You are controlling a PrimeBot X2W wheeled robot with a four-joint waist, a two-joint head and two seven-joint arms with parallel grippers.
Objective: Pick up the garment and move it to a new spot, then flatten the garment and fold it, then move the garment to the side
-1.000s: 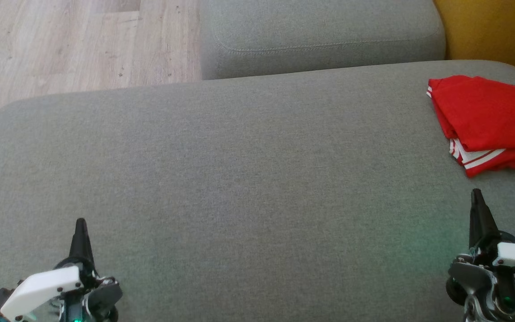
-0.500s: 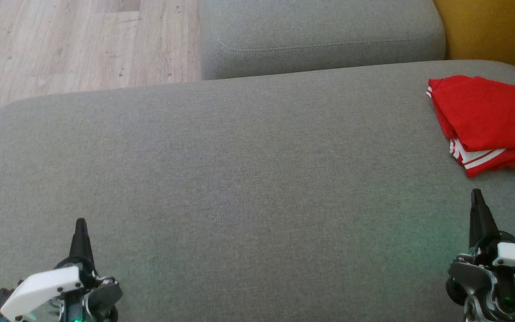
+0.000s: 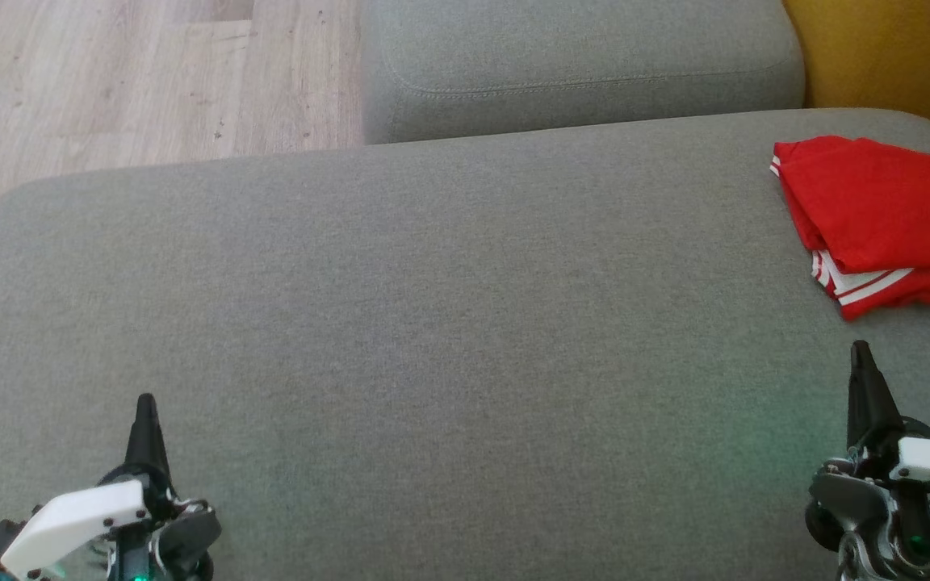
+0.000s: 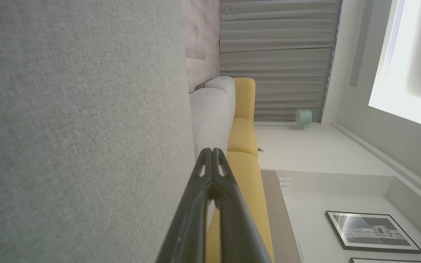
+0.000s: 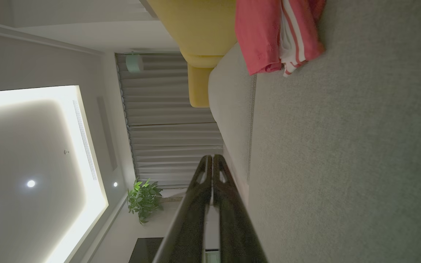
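The garment [image 3: 885, 218]: red with white trim, folded, lying on the grey seat [image 3: 433, 323] just ahead of the right pincer [image 3: 861, 349] and a little to its outer side, apart from it. It lies far across from the left pincer [image 3: 146, 401].

Change over the last second: none found. The garment, both pincers and the camera are where they were.

Both pincers are closed tight, tips together, holding nothing.

Judgement: folded and set at the side, the garment looks finished with, and the arms appear parked.

Surroundings: a second grey cushion [image 3: 578, 64] lies beyond the pincers, wood floor [image 3: 110, 81] ahead of the left pincer, and yellow upholstery [image 3: 877, 48] beyond the garment.

Obstructions: nothing stands between the right pincer and the garment
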